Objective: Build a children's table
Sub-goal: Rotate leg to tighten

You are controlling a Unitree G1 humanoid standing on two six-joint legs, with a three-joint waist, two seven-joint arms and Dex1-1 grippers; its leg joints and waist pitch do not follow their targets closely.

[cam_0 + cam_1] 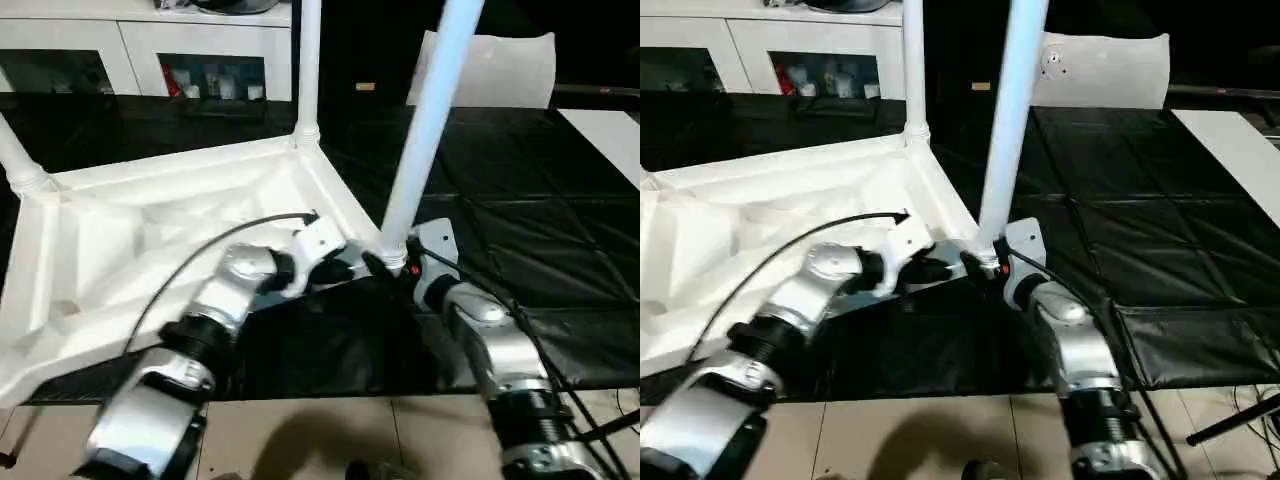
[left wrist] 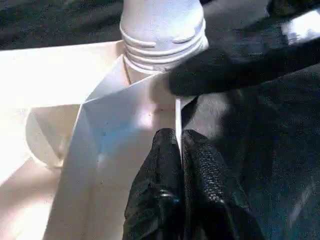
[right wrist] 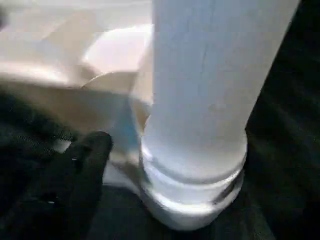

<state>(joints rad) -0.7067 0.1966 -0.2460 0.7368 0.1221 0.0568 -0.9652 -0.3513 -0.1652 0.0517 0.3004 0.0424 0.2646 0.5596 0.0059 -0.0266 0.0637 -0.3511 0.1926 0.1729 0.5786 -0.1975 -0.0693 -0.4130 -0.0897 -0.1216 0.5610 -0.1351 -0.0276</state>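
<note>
The white tabletop (image 1: 150, 240) lies upside down on the black mat, ribbed underside up. One leg (image 1: 308, 70) stands in the far corner socket, and another leg (image 1: 15, 160) rises at the left corner. A third leg (image 1: 430, 120) stands in the near right corner socket. My left gripper (image 1: 350, 265) is shut on the tabletop's thin rim (image 2: 177, 112) just beside that socket. My right gripper (image 1: 400, 262) is at the base of this leg (image 3: 200, 100), open. Its one visible finger (image 3: 85, 165) stands a little off the leg's collar.
White glass-door cabinets (image 1: 120, 60) line the back. A flat white sheet (image 1: 500, 65) leans at the back right and a white panel (image 1: 610, 130) lies at the right edge. The black mat (image 1: 520, 230) spreads to the right. Tiled floor (image 1: 330, 440) lies nearest me.
</note>
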